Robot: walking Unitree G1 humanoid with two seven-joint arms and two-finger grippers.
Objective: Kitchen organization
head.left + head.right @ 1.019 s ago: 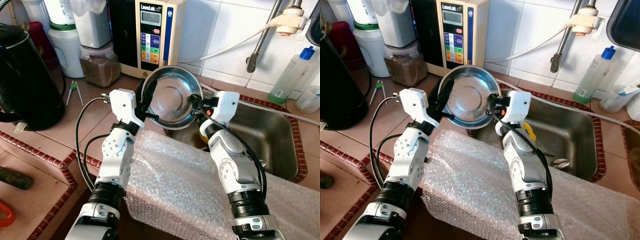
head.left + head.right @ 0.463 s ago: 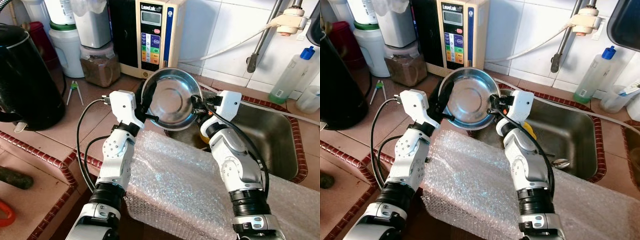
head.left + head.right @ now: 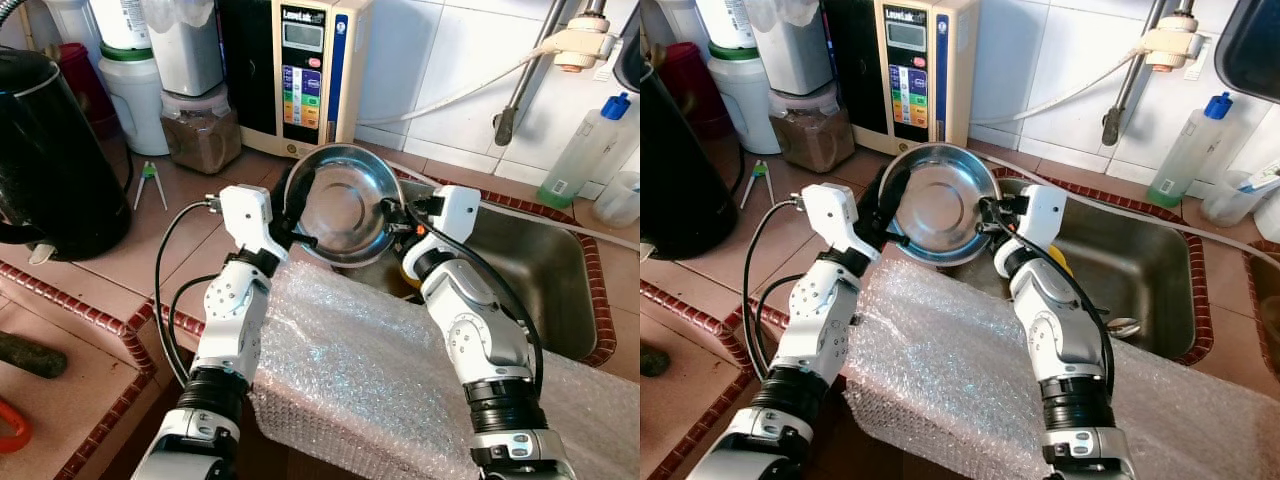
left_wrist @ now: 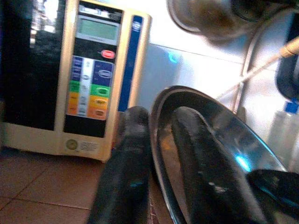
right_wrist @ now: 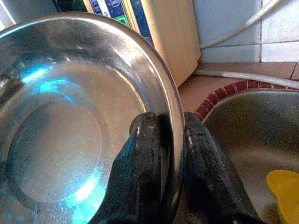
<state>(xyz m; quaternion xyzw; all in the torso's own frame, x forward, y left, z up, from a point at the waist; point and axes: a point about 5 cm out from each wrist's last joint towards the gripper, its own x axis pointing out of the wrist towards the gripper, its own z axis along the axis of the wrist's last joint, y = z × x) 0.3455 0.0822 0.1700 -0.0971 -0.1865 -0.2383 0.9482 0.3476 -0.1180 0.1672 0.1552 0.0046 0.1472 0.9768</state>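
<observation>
A round steel bowl is held tilted above the counter beside the sink, its inside facing me. My left gripper is shut on the bowl's left rim, one finger outside and one inside. My right gripper is shut on the right rim, with fingers pinching the steel edge. The bowl looks empty inside.
A water ioniser stands against the tiled wall behind the bowl. A black kettle, jars and tongs sit on the left counter. Bubble wrap covers the front edge. A yellow item lies in the sink; a bottle stands right.
The bowl has come down a little and tipped flatter between both grippers. Both grips have stayed on the rim.
</observation>
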